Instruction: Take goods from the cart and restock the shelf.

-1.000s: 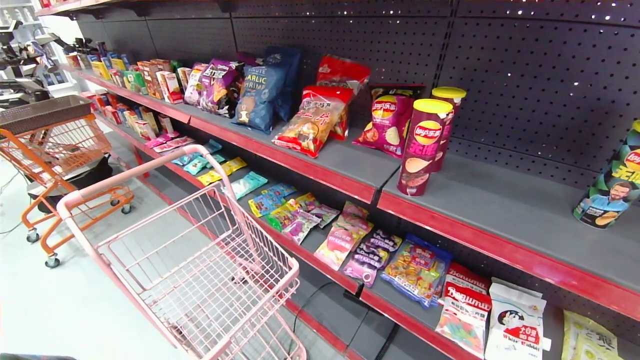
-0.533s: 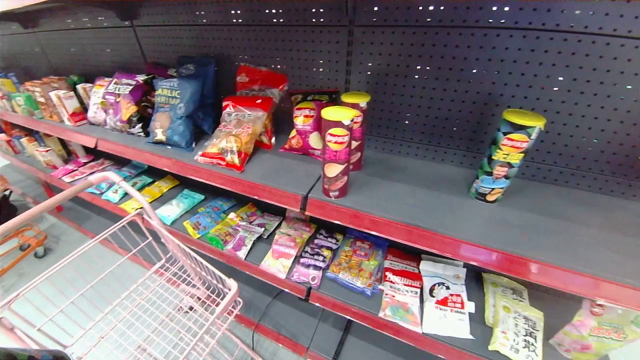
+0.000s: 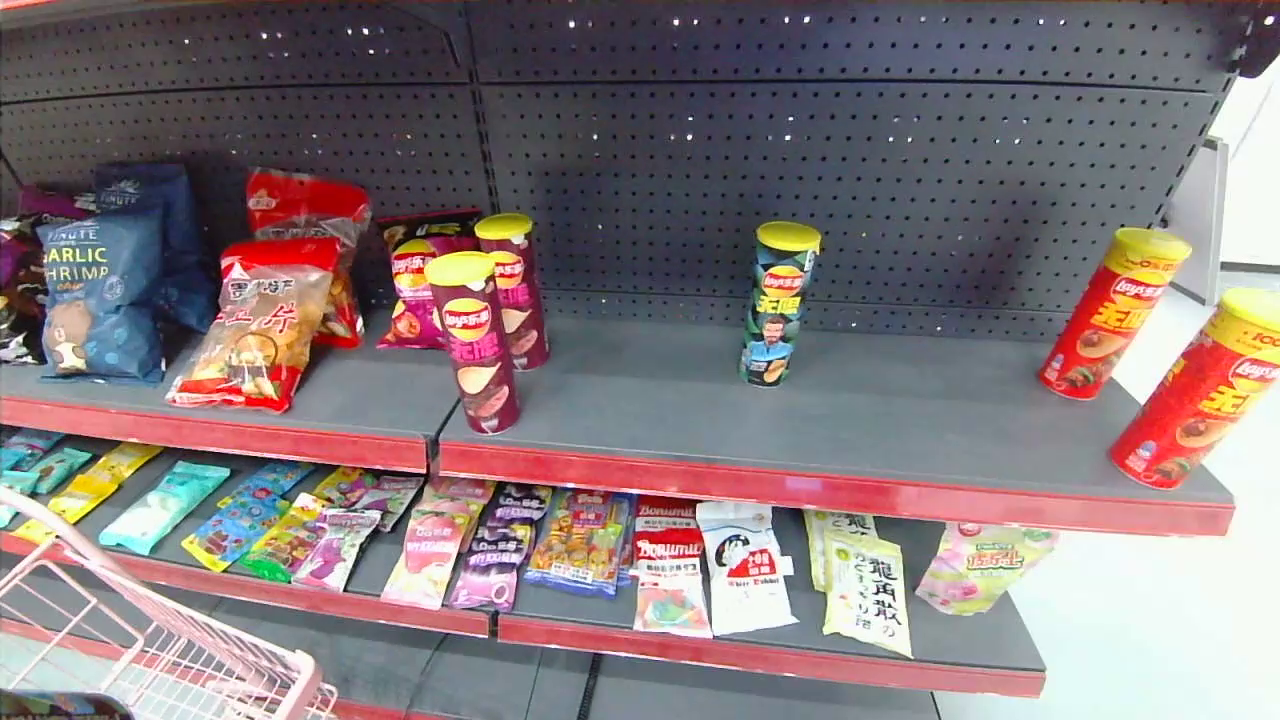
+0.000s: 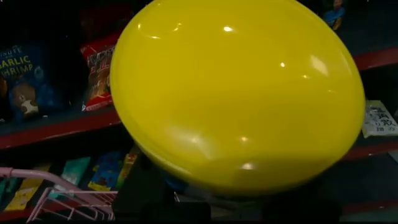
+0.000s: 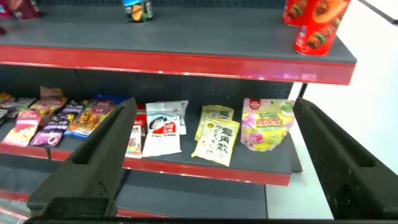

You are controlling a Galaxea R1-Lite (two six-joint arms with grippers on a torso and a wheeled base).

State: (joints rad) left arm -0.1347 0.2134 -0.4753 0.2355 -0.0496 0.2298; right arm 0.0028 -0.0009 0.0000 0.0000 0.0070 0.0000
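A round yellow lid (image 4: 236,93) sits very close in front of the left wrist camera, seen from above. Whether the left gripper grasps what is under the lid, I cannot tell. Behind the lid are the red edge of the shelf (image 3: 830,490), some snack bags (image 4: 96,68) and a pink corner of the cart (image 3: 200,665).

The right gripper (image 5: 214,106) is released. Its two black fingers (image 5: 93,162) stand wide apart with nothing between them. It points at the right end of the shelf, toward the lower board, and is well apart from the goods there.

On the upper board two maroon cans (image 3: 475,340) stand upright just beside the bags. A green can (image 3: 775,305) stands alone near the middle. Two red cans (image 3: 1110,310) stand at the right end, one near the front edge. On the lower board flat packets (image 3: 560,545) lie in a row. The cart is low at the left, before the shelf.
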